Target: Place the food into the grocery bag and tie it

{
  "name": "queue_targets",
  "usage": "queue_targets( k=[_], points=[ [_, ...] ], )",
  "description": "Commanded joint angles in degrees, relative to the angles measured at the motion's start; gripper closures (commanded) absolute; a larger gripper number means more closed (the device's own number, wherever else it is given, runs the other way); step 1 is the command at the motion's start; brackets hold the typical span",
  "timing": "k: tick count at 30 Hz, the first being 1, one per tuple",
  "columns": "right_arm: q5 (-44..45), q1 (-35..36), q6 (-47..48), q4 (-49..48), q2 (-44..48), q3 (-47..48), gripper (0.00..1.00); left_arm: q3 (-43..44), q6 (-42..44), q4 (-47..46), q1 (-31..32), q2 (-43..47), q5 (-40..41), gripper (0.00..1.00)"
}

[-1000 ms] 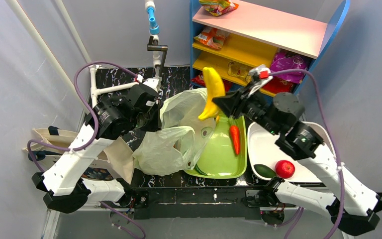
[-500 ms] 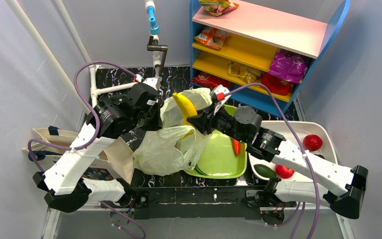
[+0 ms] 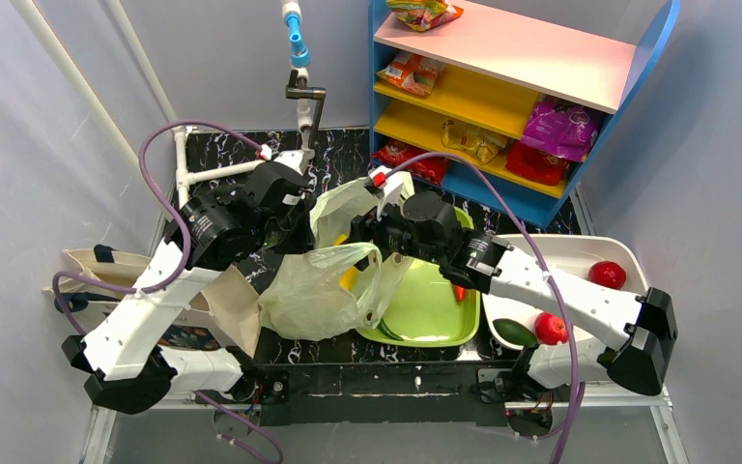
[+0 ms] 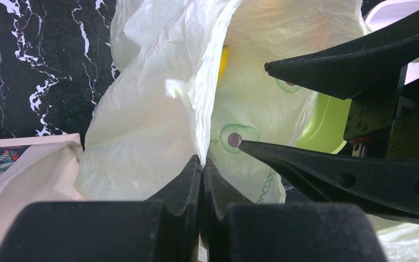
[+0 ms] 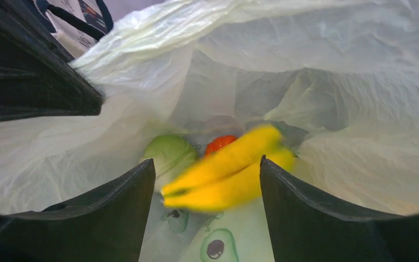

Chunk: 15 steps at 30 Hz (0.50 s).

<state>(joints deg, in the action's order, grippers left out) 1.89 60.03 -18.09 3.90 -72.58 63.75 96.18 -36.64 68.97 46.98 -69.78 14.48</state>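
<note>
The pale-green grocery bag (image 3: 314, 290) lies left of the green tray, its mouth held up. My left gripper (image 4: 202, 164) is shut on the bag's (image 4: 142, 125) rim. My right gripper (image 3: 365, 230) reaches into the mouth. In the right wrist view it (image 5: 207, 161) stands open, its fingers wide apart. Yellow bananas (image 5: 223, 174), blurred, lie loose just below the fingers inside the bag (image 5: 305, 65). Beneath them sit a green cabbage (image 5: 169, 153) and an orange-red tomato (image 5: 221, 143). A yellow patch of banana (image 3: 350, 278) shows through the plastic from above.
A green tray (image 3: 435, 314) holds a carrot (image 3: 459, 290), half hidden by my right arm. The white tray (image 3: 580, 253) carries red fruits (image 3: 607, 275) and a dark green vegetable (image 3: 514, 332). Snack packets (image 3: 560, 126) sit on the shelf. A beige tote (image 3: 217, 304) lies left.
My right arm swung left with the bananas from above the green tray into the bag's mouth and opened; the bananas dropped inside. The left gripper has not moved.
</note>
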Motion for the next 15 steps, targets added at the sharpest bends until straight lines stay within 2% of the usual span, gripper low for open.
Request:
queue_targets(
  k=[1, 15],
  points=[
    [-3.5, 0.5, -1.0, 2.6, -1.8, 5.8, 0.22, 0.3, -0.5, -0.3, -0.3, 2.1, 1.6, 1.0],
    [-2.2, 1.6, 2.7, 11.3, -2.6, 16.9, 0.15, -1.7, -0.2, 0.0, -0.3, 4.4, 2.5, 1.0]
  ],
)
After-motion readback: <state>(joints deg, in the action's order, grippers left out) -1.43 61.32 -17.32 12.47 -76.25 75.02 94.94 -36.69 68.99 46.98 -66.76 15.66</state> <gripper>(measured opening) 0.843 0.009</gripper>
